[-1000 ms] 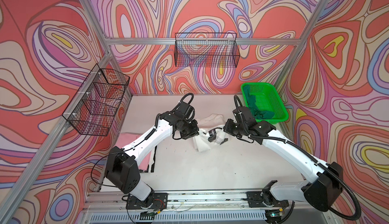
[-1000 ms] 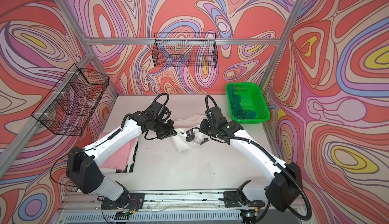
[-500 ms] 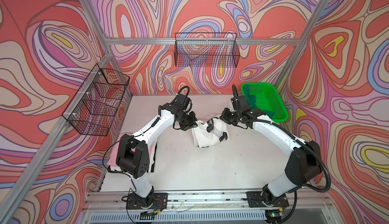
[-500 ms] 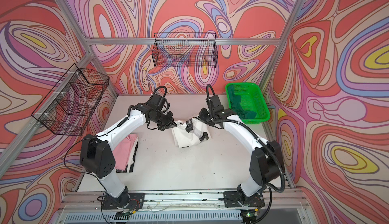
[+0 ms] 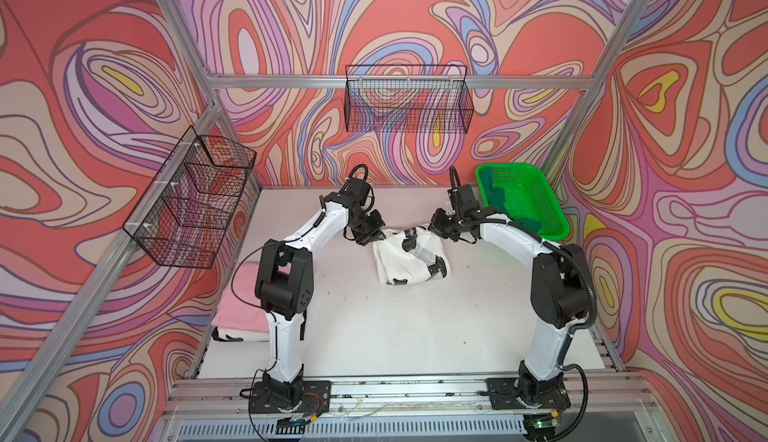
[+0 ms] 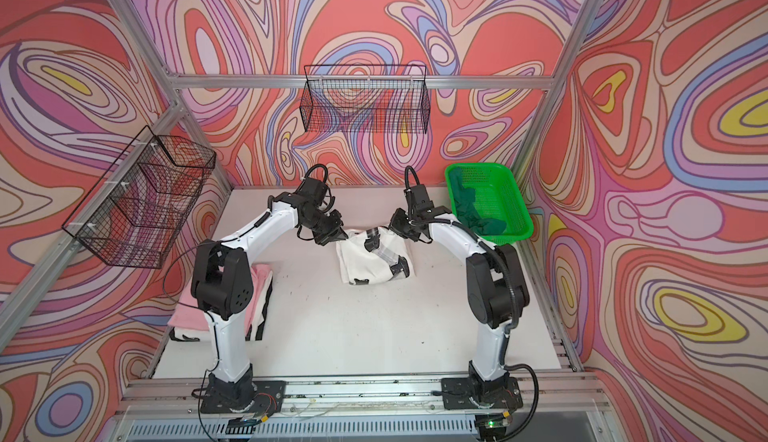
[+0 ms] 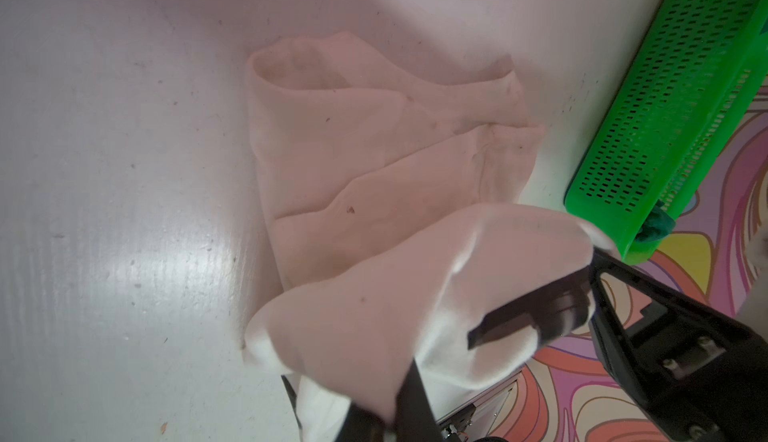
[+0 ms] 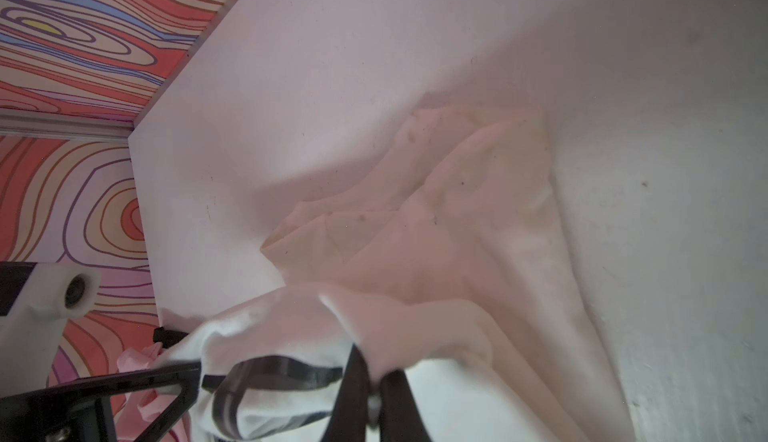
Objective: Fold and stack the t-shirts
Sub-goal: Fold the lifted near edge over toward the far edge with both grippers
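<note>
A white t-shirt with black markings lies crumpled at the back middle of the table, its rear edge lifted. My left gripper is shut on its left end and my right gripper on its right end. In the wrist views the cloth drapes from the shut left gripper and right gripper down to the table. A folded light pink t-shirt lies at the left. A dark green t-shirt sits in the basket.
The bright green plastic basket stands at the back right corner. Black wire baskets hang on the back wall and the left wall. Under the pink shirt lies white cloth with black trim.
Both grippers have moved back toward the rear wall, still holding the white shirt. The arms' elbows have risen, and the shirt now trails forward from the grippers onto the table.
</note>
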`<state>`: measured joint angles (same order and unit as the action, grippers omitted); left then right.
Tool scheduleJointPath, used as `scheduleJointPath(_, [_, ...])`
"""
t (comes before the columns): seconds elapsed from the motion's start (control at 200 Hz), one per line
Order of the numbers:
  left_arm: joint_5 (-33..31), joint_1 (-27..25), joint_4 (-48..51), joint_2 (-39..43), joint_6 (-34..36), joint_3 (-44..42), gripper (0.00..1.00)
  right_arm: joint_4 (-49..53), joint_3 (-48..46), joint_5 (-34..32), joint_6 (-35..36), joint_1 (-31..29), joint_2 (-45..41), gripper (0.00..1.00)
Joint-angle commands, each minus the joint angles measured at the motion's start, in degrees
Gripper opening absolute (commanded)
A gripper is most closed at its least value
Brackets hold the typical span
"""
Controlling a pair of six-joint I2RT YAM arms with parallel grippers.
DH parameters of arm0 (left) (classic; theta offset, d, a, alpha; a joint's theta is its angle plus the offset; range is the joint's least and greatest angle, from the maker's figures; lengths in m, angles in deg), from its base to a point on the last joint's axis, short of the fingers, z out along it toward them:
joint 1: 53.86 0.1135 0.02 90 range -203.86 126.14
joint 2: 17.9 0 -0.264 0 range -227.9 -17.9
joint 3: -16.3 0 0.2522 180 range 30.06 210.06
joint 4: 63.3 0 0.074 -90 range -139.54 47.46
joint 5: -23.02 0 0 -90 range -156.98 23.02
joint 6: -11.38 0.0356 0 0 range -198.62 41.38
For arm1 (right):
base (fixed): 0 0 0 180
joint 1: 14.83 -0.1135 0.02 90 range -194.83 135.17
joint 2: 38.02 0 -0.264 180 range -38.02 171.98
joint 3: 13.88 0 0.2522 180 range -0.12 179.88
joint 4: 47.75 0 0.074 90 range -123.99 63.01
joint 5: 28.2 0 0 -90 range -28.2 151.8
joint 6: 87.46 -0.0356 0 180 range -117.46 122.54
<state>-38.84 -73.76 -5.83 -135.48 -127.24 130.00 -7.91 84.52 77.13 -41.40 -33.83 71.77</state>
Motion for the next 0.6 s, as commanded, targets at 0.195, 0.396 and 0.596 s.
scheduleJointPath(0.195, [0.4, 1.0, 3.7, -9.9, 1.8, 10.8, 0.01, -3.7, 2.1, 0.7, 0.4, 2.3, 6.0, 0.0])
scheduleJointPath(0.396, [-0.1, 1.0, 6.3, -15.7, 3.1, 17.8, 0.1, -4.3, 1.4, -0.6, -0.1, 3.3, 8.0, 0.0])
scheduleJointPath(0.596, [1.4, 1.1, 7.9, -19.6, 3.7, 22.2, 0.18, -4.3, 1.7, -1.0, -0.7, 3.3, 8.9, 0.0])
